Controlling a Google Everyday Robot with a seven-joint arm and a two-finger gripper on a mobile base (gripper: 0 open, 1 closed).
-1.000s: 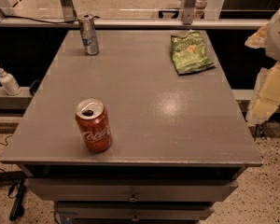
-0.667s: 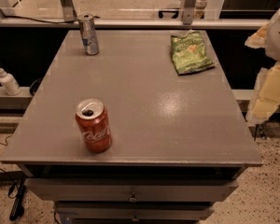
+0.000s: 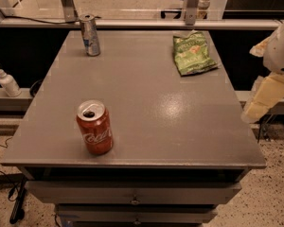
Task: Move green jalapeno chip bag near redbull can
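The green jalapeno chip bag [image 3: 193, 54] lies flat at the far right of the grey table [image 3: 146, 103]. The redbull can [image 3: 90, 35] stands upright at the far left of the table, well apart from the bag. My gripper [image 3: 264, 99] hangs off the table's right edge, beyond and nearer the camera than the bag, below the white arm [image 3: 283, 46]. It touches nothing and holds nothing.
A red cola can [image 3: 94, 127] stands opened near the front left of the table. A white pump bottle [image 3: 8, 81] sits on a ledge to the left. A rail and metal posts [image 3: 191, 4] run behind the table. Drawers [image 3: 132, 193] are below the front edge.
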